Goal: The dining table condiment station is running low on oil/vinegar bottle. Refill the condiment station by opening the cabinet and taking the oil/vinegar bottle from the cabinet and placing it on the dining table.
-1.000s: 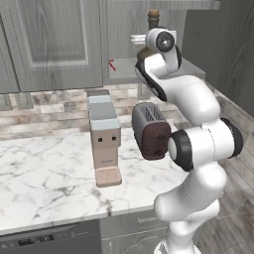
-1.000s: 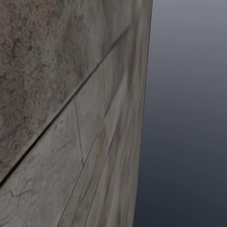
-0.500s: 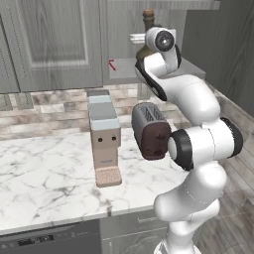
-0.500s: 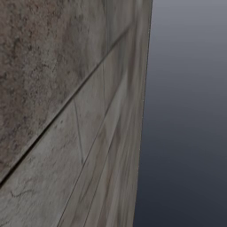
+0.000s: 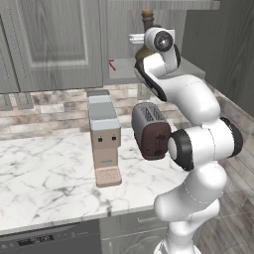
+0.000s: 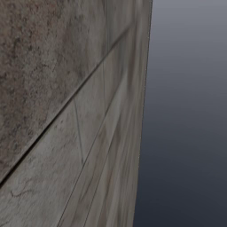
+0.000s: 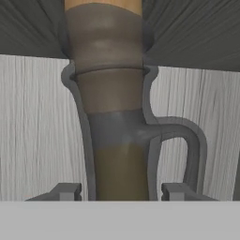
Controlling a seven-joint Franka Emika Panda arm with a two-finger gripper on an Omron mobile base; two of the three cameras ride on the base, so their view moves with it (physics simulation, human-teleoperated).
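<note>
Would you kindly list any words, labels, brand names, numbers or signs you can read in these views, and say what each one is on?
No text can be read in any view.
Dishwasher panel: a short row of pale marks, too small and blurred to read.
Cabinet: a small red mark, no letter or number that I can make out.
Oil/vinegar bottle: no label on the neck.
Coffee machine and toaster: no lettering shows.

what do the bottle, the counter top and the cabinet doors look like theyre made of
Oil/vinegar bottle: probably dark olive glass, smooth, with a tan cork-like stopper.
Counter top: white marble look, grey veins, polished.
Cabinet doors: grey wood, visible grain, matte.
</note>
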